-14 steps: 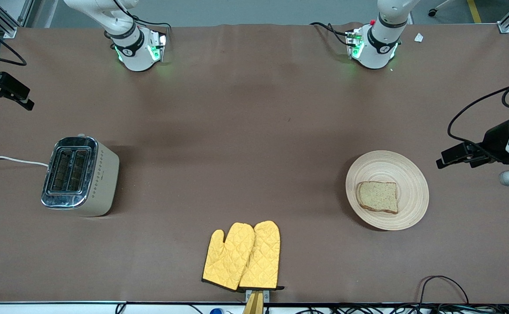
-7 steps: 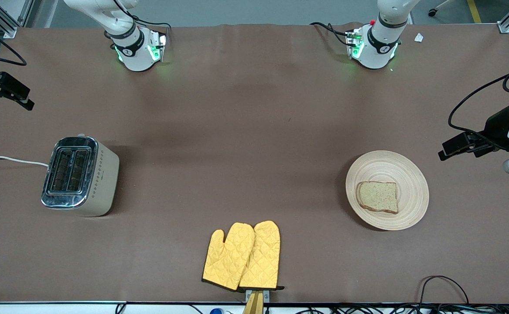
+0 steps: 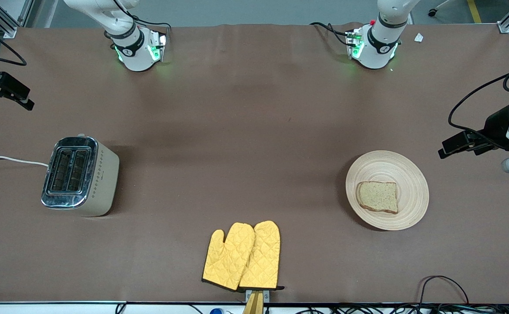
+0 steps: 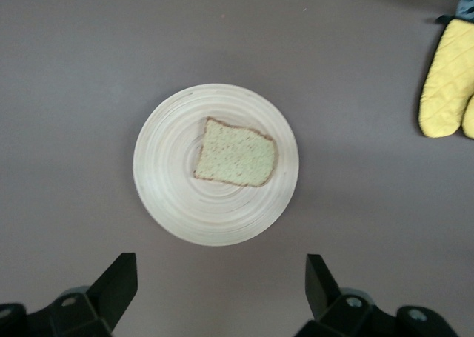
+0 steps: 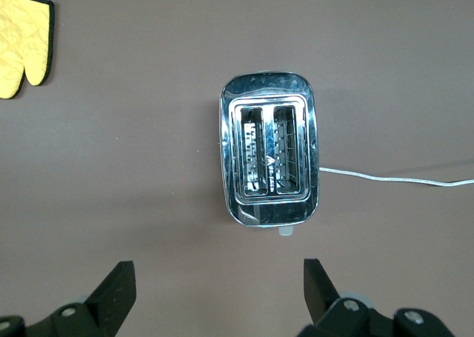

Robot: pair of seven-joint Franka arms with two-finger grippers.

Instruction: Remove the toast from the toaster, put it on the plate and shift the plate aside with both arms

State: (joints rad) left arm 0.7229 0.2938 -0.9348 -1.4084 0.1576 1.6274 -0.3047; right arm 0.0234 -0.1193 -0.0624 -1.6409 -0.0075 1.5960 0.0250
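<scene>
With the toast [image 3: 377, 196] already lying off-centre on the wooden plate [image 3: 407, 168], both the left gripper [image 4: 220, 284] and right gripper [image 5: 216, 289] hung wide and empty, and I judged one uneven push could tip it off.

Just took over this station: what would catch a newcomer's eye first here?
The yellow oven mitts at the table edge nearest the front camera stand out most. Toward the left arm's end, a slice of toast lies on a wooden plate; toward the right arm's end stands a toaster with empty slots.
</scene>
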